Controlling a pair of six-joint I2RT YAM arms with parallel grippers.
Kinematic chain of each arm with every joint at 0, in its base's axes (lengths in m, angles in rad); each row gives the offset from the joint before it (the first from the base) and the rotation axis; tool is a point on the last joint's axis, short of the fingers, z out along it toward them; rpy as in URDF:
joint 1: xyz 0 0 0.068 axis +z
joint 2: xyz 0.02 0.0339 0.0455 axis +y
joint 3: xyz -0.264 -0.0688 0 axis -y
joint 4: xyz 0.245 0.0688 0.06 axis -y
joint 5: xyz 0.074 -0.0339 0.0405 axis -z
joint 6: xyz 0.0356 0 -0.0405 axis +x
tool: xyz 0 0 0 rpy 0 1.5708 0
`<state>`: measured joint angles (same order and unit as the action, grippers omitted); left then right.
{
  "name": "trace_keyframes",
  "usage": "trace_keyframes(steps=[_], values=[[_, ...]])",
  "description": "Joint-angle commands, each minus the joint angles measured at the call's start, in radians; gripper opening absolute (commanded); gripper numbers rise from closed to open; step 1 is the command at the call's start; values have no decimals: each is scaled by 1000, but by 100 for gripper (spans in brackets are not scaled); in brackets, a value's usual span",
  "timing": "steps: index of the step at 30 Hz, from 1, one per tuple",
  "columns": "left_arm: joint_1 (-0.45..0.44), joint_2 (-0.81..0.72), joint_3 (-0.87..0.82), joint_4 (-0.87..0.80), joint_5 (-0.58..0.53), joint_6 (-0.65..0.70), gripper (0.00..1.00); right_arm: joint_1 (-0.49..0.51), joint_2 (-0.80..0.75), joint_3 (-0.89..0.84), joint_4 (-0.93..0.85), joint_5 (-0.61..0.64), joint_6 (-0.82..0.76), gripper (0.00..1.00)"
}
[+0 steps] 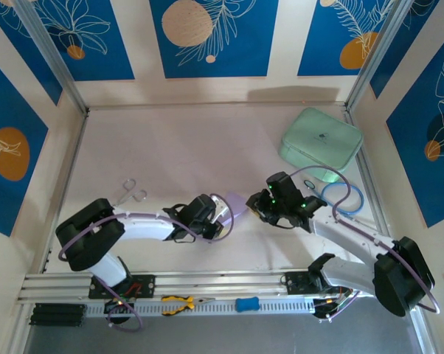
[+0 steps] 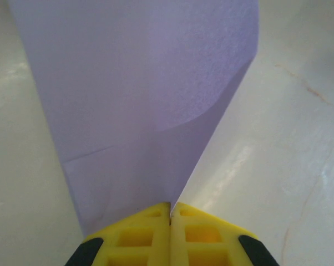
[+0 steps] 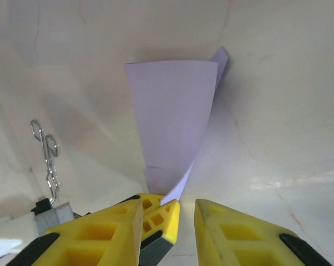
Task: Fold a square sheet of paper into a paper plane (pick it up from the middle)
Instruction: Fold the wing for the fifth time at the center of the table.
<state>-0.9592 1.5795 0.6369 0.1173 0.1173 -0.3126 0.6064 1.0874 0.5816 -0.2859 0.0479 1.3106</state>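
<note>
Left gripper (image 2: 170,213) is clamping the flimsy lavender sheet (image 2: 133,100) near its probably stiffer fold; right gripper (image 3: 170,202) is hovering beside the sheet, spread and empty.

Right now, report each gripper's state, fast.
Left gripper: closed, pinching the thin pale lavender paper sheet.
Right gripper: open, holding nothing.

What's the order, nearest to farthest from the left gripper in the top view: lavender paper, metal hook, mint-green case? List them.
1. lavender paper: clamped in the left gripper itself.
2. metal hook: off to its left.
3. mint-green case: far right, towards the back.
</note>
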Motion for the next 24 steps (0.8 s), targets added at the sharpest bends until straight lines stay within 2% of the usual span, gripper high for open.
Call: trace_keyframes(steps=[1,10,12,19,24], values=[[11,23,23,23,116,-40,0,-9,-42,-28,-41,35,9,32],[48,30,42,25,200,-81,0,-16,-6,-50,41,-28,-26,32],[48,24,40,31,198,-76,0,-15,29,-39,53,-60,-33,37],[31,-33,7,38,92,8,0,25,182,64,48,-106,-25,50],[-3,-51,17,-3,9,79,0,51,271,112,91,-126,-16,52]])
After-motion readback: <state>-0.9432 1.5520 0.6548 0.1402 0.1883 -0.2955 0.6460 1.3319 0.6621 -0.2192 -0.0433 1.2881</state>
